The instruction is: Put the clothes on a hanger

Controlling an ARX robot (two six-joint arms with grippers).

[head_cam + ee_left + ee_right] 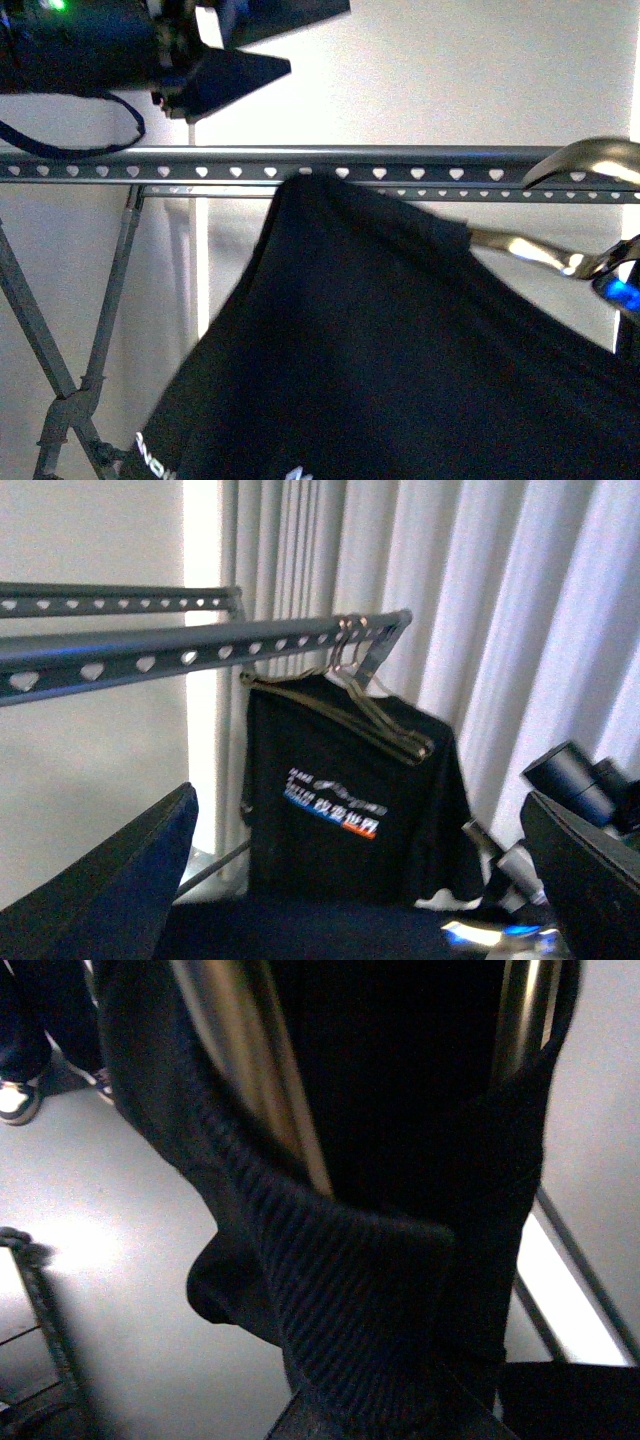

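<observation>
The right claw (pixel 617 285) was clamped on the black T-shirt (pixel 380 350) at its collar, the rail (pixel 300 160) just above it. The left claw (pixel 262 45) gaped apart, empty.

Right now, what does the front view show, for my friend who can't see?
A black T-shirt on a brass-coloured metal hook is held up before a long dark grey metal rail with heart-shaped holes.

The rail (pixel 250 158) is dark grey with a row of heart-shaped holes, the T-shirt (pixel 380 340) below it black with white lettering and a ribbed collar (pixel 340 1280), the hook (pixel 590 155) beside the rail brass-coloured, and the curtain (pixel 520 630) behind the rail white.
</observation>
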